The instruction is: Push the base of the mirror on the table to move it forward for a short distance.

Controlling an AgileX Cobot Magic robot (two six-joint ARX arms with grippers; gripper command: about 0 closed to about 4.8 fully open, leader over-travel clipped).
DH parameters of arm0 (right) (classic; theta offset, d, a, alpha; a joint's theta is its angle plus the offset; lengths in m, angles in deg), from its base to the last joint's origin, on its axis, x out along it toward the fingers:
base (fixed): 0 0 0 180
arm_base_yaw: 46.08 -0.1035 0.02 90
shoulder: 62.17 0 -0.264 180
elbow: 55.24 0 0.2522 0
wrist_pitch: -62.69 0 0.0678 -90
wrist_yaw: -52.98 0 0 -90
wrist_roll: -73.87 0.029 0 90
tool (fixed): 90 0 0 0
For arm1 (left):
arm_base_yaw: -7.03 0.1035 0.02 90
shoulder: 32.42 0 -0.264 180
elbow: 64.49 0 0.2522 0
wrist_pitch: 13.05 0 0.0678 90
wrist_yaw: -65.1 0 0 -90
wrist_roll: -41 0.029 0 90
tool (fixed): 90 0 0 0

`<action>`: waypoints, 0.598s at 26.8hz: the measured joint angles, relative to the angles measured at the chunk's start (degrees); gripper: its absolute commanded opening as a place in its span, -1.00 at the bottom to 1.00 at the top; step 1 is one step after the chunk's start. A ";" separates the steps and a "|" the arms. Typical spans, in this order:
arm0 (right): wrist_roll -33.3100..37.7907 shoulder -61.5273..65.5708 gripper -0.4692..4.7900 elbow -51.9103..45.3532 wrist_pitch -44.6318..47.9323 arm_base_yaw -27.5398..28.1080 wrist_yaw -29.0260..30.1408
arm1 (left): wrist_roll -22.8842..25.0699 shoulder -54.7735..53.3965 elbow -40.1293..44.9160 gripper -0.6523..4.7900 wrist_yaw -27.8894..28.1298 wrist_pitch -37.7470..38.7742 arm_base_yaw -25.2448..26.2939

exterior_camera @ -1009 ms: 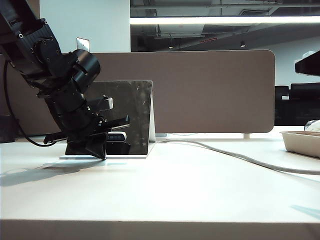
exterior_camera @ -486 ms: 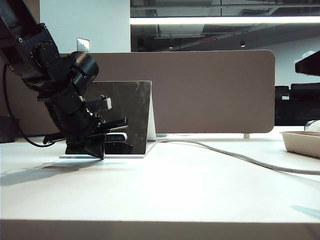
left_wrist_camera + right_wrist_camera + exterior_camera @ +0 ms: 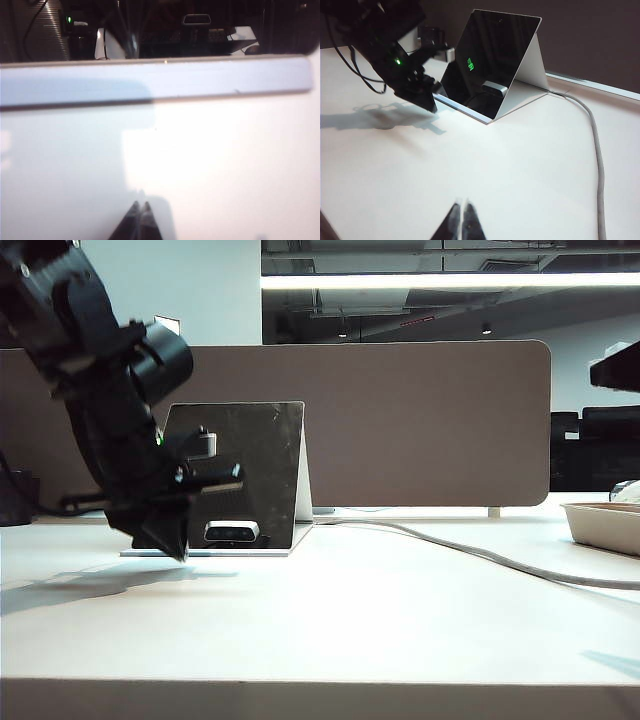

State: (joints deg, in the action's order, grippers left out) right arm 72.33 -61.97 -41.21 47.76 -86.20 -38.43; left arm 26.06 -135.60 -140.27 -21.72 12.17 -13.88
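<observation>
Left gripper [image 3: 140,212], jaws closed and empty, hovers just short of the base of the mirror [image 3: 160,80]; the push looks done. Right gripper [image 3: 461,212], closed and empty, idles well apart.

Place: open-plan office, after hours by the look.
Surface [image 3: 400,610]: plain white desk.
Divider [image 3: 420,425]: brown desk partition across the back, 12 o'clock.
Ceiling: exposed ducts, long strip light [image 3: 450,280].
Far right, 3 o'clock: dark office chairs [image 3: 595,445].
</observation>
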 measured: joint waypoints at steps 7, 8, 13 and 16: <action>0.00 0.00 -0.74 0.00 0.00 0.00 0.00 | 3.39 13.86 0.00 -0.76 0.87 10.47 -0.37; 0.00 0.00 -0.74 0.00 0.00 0.00 0.00 | 3.89 15.72 0.00 -0.76 0.90 11.32 -0.37; 0.00 0.00 -0.74 0.00 0.00 0.00 0.00 | 6.40 30.88 0.02 -0.76 5.44 16.92 -0.37; 0.00 0.00 -0.74 0.00 0.00 0.00 0.00 | 7.10 43.15 0.02 -0.76 12.17 20.81 -0.35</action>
State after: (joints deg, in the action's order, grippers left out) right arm 72.33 -61.97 -41.21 47.76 -86.20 -38.43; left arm 33.17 -92.45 -140.24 -9.55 32.98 -14.23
